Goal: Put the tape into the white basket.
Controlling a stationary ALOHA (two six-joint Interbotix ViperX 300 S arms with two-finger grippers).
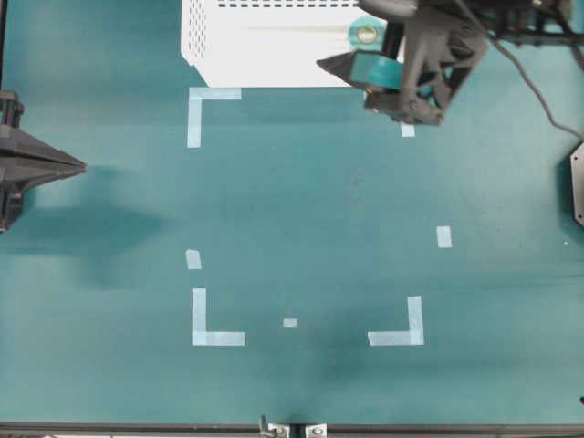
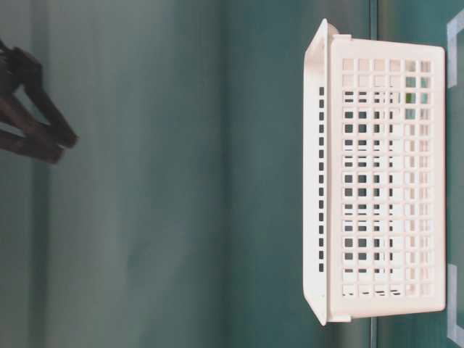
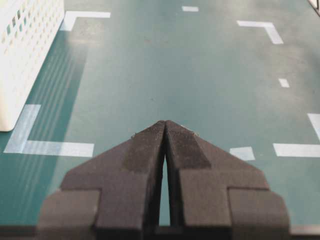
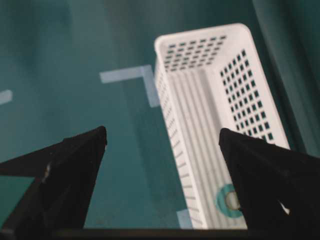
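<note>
The tape lies flat inside the white basket, near its right end. The right gripper hangs over the basket's near edge, jaws spread wide and empty. The left gripper, pinched closed, sits at the table's far left edge.

light: even, fairly bright overhead | shadows: soft, dark patch on the table beside the left gripper | glare: white basket nearly washed out | blur: right gripper fingers soft-edged, basket's far end slightly soft | table-level view turned sideways
</note>
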